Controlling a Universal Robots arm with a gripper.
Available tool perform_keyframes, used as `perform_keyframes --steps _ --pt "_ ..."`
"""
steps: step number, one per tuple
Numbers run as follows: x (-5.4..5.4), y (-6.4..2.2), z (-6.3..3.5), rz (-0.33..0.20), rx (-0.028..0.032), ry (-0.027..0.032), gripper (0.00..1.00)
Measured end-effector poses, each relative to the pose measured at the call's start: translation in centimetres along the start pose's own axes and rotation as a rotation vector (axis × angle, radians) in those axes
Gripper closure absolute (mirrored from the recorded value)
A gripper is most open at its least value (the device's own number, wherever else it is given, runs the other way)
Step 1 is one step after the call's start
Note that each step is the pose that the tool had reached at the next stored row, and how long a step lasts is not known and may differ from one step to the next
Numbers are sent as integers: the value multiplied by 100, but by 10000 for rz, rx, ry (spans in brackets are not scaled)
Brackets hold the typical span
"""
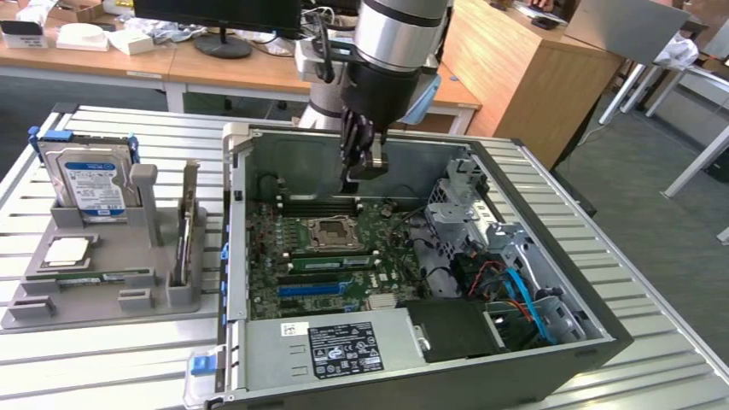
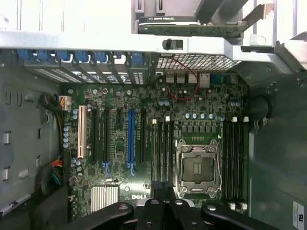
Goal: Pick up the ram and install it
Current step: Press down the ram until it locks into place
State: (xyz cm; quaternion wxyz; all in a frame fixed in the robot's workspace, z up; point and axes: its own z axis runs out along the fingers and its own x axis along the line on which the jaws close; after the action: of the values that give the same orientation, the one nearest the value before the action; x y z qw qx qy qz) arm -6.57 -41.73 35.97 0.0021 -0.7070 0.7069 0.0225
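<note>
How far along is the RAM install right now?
Done: nothing visible; the black memory slots on the green motherboard look empty. In hand: the end effector hangs shut over that board, with no stick visible in it. Left: a long green ram stick stands upright in the grey plastic holder.

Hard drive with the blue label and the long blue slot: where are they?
Boxy blue-labelled hard drive (image 1: 94, 184), exterior view, on its label.
Long blue slot (image 2: 131, 139), wrist view, on its middle.
</note>
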Motion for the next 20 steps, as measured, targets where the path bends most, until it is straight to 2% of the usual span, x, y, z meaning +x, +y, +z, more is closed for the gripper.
perform_keyframes --steps 12,20 --pt "0 -169 -4 -1 1 -1 90" --pt "0 -175 -4 0 1 -1 90"
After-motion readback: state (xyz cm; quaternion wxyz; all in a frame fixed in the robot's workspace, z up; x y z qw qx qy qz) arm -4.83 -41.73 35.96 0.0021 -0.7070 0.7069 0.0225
